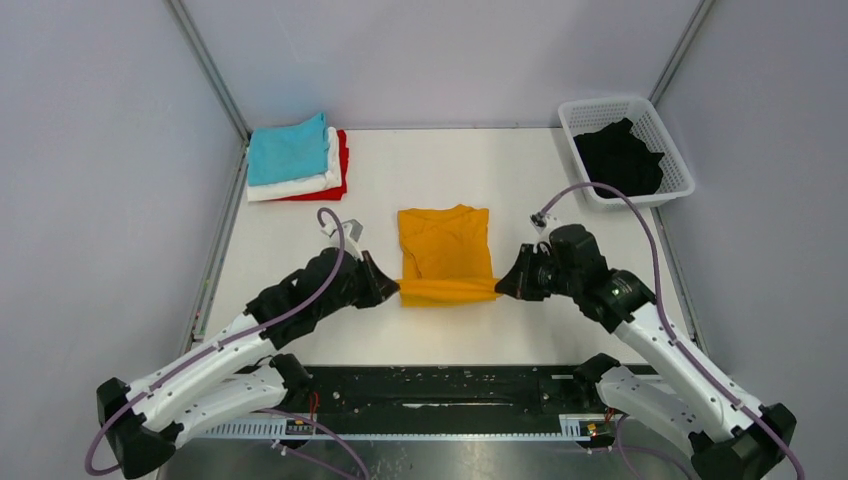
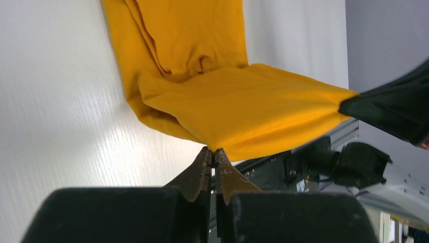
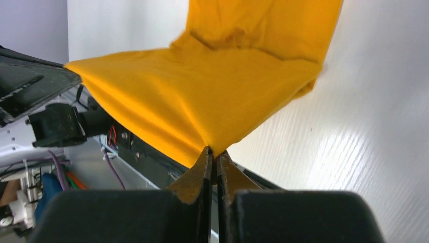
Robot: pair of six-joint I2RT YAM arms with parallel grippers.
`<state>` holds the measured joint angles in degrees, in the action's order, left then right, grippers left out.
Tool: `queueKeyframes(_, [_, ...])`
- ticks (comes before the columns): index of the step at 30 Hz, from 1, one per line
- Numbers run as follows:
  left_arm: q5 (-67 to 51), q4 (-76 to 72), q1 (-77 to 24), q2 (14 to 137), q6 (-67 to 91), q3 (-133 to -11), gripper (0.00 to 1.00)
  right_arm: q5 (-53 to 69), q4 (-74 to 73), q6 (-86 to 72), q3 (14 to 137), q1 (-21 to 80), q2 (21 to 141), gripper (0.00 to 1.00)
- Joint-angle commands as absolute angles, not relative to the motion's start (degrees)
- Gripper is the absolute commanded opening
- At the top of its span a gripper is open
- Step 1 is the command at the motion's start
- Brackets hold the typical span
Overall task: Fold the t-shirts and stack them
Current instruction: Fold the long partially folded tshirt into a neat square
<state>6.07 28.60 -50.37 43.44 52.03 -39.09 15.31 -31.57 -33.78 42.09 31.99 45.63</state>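
The mustard-orange t-shirt (image 1: 446,250) lies partly folded in the middle of the table, its near edge lifted and stretched between both grippers. My left gripper (image 1: 397,289) is shut on the shirt's near left corner (image 2: 222,144). My right gripper (image 1: 499,286) is shut on the near right corner (image 3: 212,139). A stack of folded shirts sits at the back left: teal (image 1: 288,150) on top, white (image 1: 300,185) under it, red (image 1: 342,165) at the bottom. The black t-shirt (image 1: 618,156) lies crumpled in the basket.
The white lattice basket (image 1: 672,150) stands at the back right corner. Grey walls and metal frame posts enclose the table. A black rail (image 1: 440,400) runs along the near edge between the arm bases.
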Motion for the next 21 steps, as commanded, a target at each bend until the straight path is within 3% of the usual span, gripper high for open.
queueKeyframes(1, [6.33,22.84,-42.16,47.46,47.55,-42.76,0.00,9.70,-30.56,-30.10,49.78,31.04,51.16,0.03])
queueKeyframes(10, [3.15,19.55,-31.64,61.60,41.33,-53.09,0.00,24.26,-23.73,-28.33,56.53,18.12,66.19,0.02])
queueKeyframes(21, [0.84,15.70,-23.67,82.43,38.19,-65.25,0.00,33.18,-16.06,-30.40,65.24,11.02,87.93,0.00])
